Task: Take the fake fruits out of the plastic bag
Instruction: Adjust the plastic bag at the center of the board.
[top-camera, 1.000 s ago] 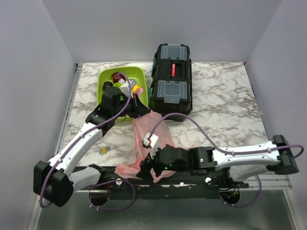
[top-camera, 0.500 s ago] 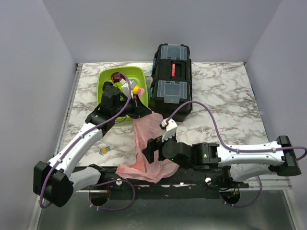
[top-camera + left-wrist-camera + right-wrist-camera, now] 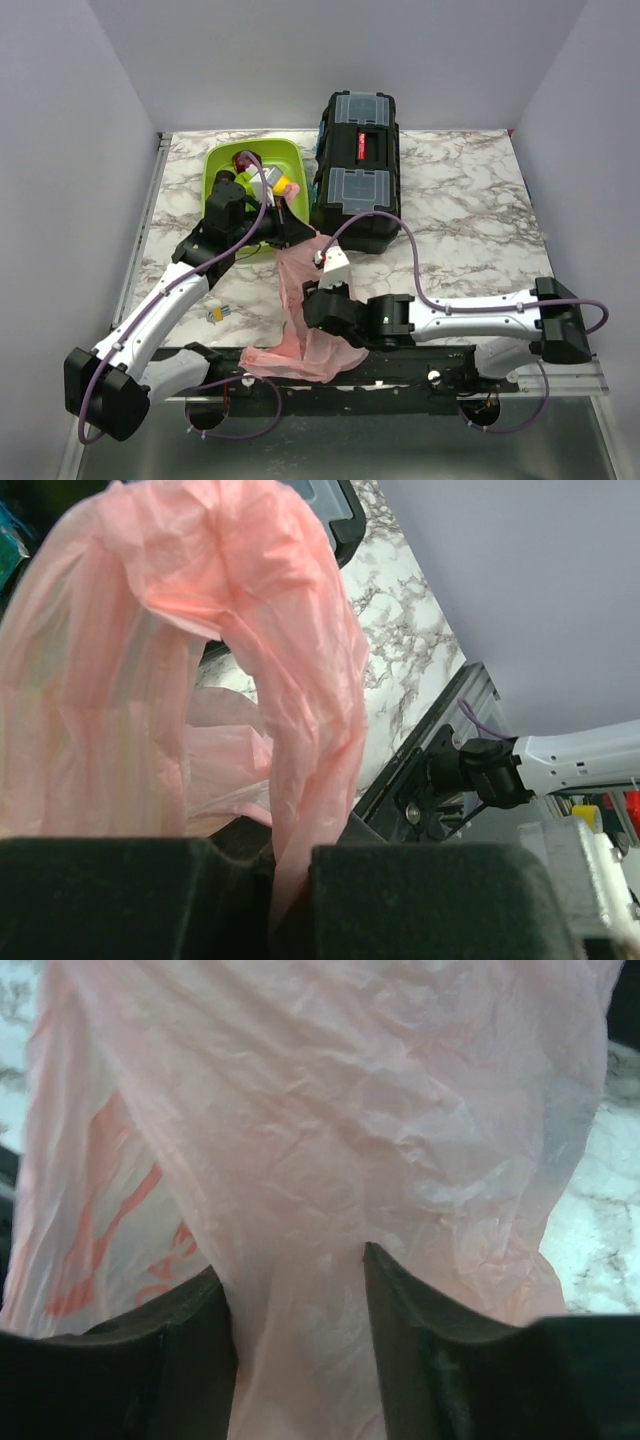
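At the near edge of the table (image 3: 470, 215), the crumpled bottom of the plastic bag (image 3: 295, 350) lies over the black rail, just nearer than the right pincer (image 3: 310, 298) and slightly to its left. This pincer reaches in from the right and meets the bag about midway along its length. In the right wrist view its two dark fingers (image 3: 180, 1350) stand apart. Pink film with orange-red print fills the gap between them and spreads beyond the tips, so the bag lies both between and ahead of this pincer. Whether the fingers press on the film cannot be told. Well out to this pincer's left, apart from the bag, a small yellow-and-grey object (image 3: 215, 314) lies on the marble. Farther on, the bag runs as a stretched band to the left pincer (image 3: 300, 232), which holds its far end. In the left wrist view the fingers (image 3: 420, 900) are pressed together on a twist of film that rises from the narrow slit between them and arches over ahead. The fake fruits cannot be made out, because the film hides whatever the bag holds. Beyond the left pincer and to its left sits a lime-green tray (image 3: 222, 158), partly covered by the left arm, with a dark red piece (image 3: 245, 160) and a yellow piece (image 3: 284, 186) in it. Beyond the pincer and to its right stands a black toolbox (image 3: 358, 165), just past the bag's far end.
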